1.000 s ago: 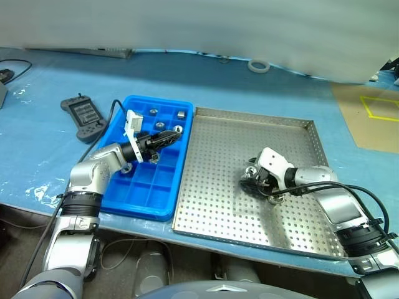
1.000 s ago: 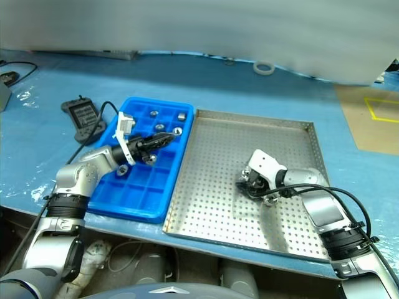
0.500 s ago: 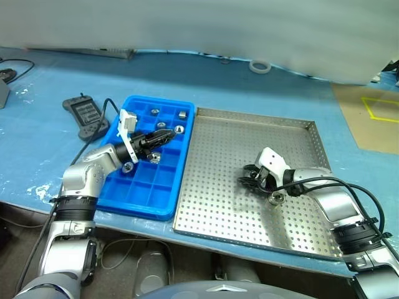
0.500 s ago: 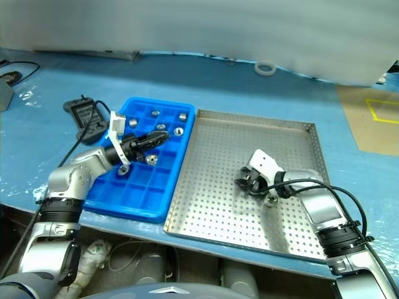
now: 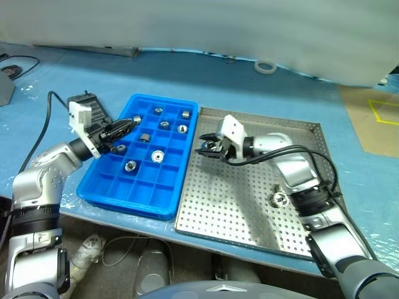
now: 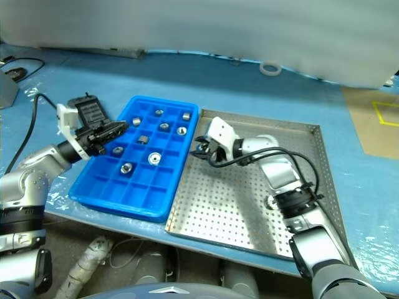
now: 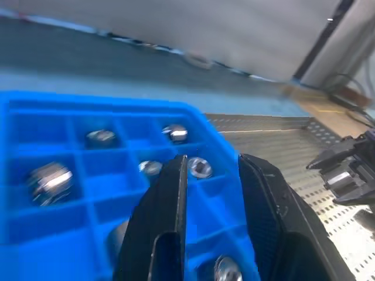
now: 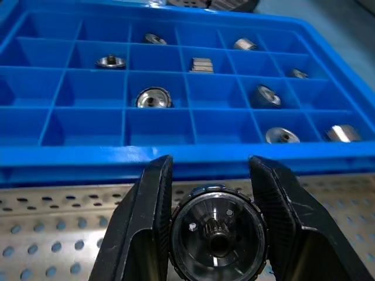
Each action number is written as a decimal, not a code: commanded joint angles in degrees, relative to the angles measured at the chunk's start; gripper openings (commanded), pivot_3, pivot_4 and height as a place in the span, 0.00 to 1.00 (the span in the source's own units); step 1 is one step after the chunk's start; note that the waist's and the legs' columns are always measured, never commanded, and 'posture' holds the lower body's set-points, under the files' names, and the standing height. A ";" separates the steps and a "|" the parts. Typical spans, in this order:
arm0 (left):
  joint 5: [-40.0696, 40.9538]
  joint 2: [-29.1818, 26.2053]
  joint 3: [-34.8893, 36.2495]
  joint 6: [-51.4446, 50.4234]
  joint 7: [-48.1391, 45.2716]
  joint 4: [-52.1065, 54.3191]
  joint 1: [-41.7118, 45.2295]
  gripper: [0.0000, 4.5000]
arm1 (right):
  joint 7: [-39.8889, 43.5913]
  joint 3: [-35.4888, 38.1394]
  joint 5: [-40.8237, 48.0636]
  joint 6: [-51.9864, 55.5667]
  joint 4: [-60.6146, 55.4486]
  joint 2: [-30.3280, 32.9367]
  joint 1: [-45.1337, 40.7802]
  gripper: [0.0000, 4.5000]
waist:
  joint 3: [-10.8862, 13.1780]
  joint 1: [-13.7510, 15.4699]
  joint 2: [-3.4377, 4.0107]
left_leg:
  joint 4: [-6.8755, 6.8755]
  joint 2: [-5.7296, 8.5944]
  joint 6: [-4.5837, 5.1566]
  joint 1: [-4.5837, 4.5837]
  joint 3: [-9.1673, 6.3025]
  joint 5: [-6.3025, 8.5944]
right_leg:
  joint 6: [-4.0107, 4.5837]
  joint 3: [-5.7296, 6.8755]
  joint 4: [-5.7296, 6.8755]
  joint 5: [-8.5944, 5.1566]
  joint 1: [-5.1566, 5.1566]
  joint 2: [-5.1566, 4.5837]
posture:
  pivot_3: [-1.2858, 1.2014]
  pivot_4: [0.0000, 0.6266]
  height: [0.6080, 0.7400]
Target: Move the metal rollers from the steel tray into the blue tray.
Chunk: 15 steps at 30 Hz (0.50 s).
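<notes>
My right gripper (image 5: pixel 209 149) is shut on a metal roller (image 8: pixel 214 228), a shiny round piece with a centre hole. It hovers over the left edge of the steel tray (image 5: pixel 249 212), just short of the blue tray (image 5: pixel 143 187). One more roller (image 5: pixel 278 199) lies on the steel tray's perforated floor near my right forearm. Several rollers (image 5: pixel 156 156) sit in separate compartments of the blue tray. My left gripper (image 5: pixel 128 121) is partly open and holds nothing. It points level over the blue tray's far-left corner.
A black handheld controller (image 5: pixel 93 112) lies on the table just left of the blue tray, behind my left gripper. A white tape ring (image 5: pixel 266 65) lies far back. A brown sheet with yellow tape (image 5: pixel 374 118) is at the right.
My right gripper closed on a roller in the steel tray, lifted it and carried it left to the tray's edge. My left gripper drew back left from over the blue tray's middle.
</notes>
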<state>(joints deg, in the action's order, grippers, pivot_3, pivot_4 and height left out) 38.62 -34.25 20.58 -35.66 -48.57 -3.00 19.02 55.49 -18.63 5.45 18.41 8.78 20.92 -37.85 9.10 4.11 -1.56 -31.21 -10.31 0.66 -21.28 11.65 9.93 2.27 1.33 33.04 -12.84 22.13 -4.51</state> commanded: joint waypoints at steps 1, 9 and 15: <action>3.70 -0.93 5.26 -1.80 3.41 9.01 -4.29 0.32 | 1.76 -1.05 -0.22 -5.30 5.66 -3.72 -5.15 0.37 | 0.03 0.82 -0.07 | 0.00 0.00 0.00 -0.07 -0.01 0.00 | 0.00 0.03 0.00 0.00 0.06 -0.01 | 0.61 0.24 1.00; 9.06 0.22 9.37 -4.91 9.99 19.53 -12.45 0.32 | 4.07 -1.71 -2.40 -13.17 20.98 -8.22 -10.27 0.37 | 0.10 4.76 -0.01 | 0.01 0.00 0.01 -0.08 -0.07 0.01 | 0.00 0.12 0.02 -0.01 0.01 -0.03 | 0.65 0.24 1.00; 10.82 -0.05 9.82 -5.44 12.47 21.26 -13.71 0.32 | 4.73 -2.02 -4.25 -17.68 25.29 -9.36 -10.25 0.45 | 0.09 5.37 -0.03 | 0.04 -0.02 -0.03 -0.03 -0.16 -0.01 | -0.01 0.12 0.13 -0.01 0.04 0.00 | 0.65 0.24 1.00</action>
<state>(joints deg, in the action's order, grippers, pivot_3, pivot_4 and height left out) 48.10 -33.77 28.92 -41.20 -36.57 15.79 5.39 60.17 -21.04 1.44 3.38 34.00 11.88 -46.84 9.20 9.48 -1.59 -31.12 -10.34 0.60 -21.27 11.48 9.91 2.26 1.45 33.17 -12.85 22.18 -4.49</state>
